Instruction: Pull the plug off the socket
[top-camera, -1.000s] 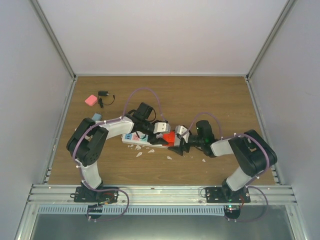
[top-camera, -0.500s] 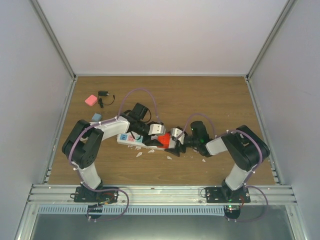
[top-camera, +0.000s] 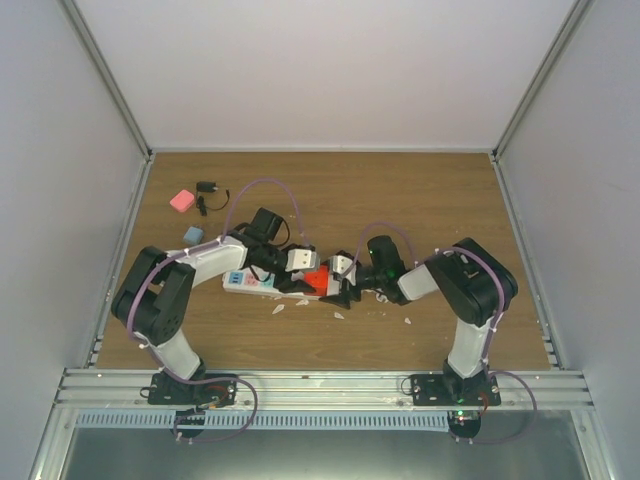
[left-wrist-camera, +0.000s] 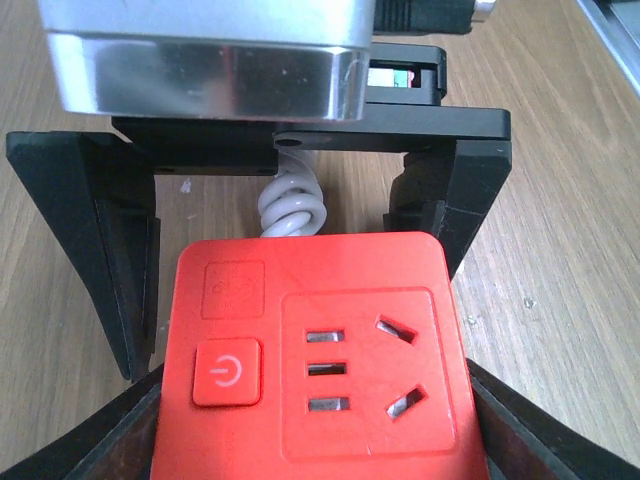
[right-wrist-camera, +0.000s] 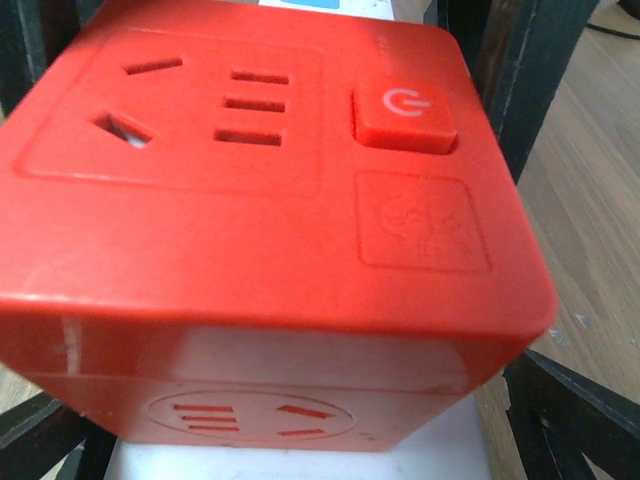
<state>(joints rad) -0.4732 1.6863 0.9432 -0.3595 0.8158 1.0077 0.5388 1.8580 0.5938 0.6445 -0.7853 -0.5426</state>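
Plug on socket; left hand clamped on it; right hand open, straddling.

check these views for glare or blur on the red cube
Left wrist: red cube adapter sharp; glare streaks the silver block. Right wrist: cube fills the frame, pale reflection on its near face, edges slightly soft. Top external: even light, cube tiny.

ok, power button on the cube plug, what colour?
Square power button: red with white symbol, matching the red plastic cube plug; clearest in left wrist view.
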